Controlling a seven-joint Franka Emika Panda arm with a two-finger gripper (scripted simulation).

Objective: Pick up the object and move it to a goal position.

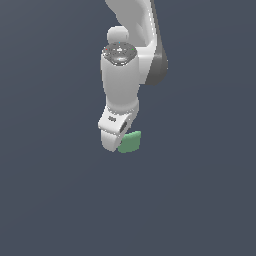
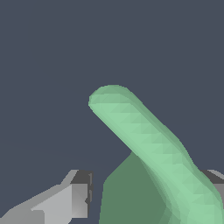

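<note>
In the wrist view, the green object (image 2: 148, 144) is the nearest thing and it fills much of the picture. It shows as a pale green rounded bar that lies on a slant, with a darker green face under it. One grey finger (image 2: 72, 199) of the gripper (image 2: 144, 197) stands at one side of the object, with a dark pad at its tip. A small part of the other finger (image 2: 215, 180) shows at the opposite side, close against the green bar. There is a gap between the first finger and the darker green face, so from this view it is not sure that both fingers press on the object. The object lies between the two fingers.

In the exterior view, the white arm (image 1: 120, 85) comes down from the top of the picture and ends in the gripper (image 1: 116, 140). The object (image 1: 131, 142) appears just below and toward the exterior view's right of the gripper, partly hidden behind the white housing. The fingers themselves are not visible here, so whether the gripper is spread or pinching the object cannot be told.

Behind everything is a plain dark blue-grey surface (image 1: 50, 200). It is not clear whether the object rests on it or is lifted above it.
</note>
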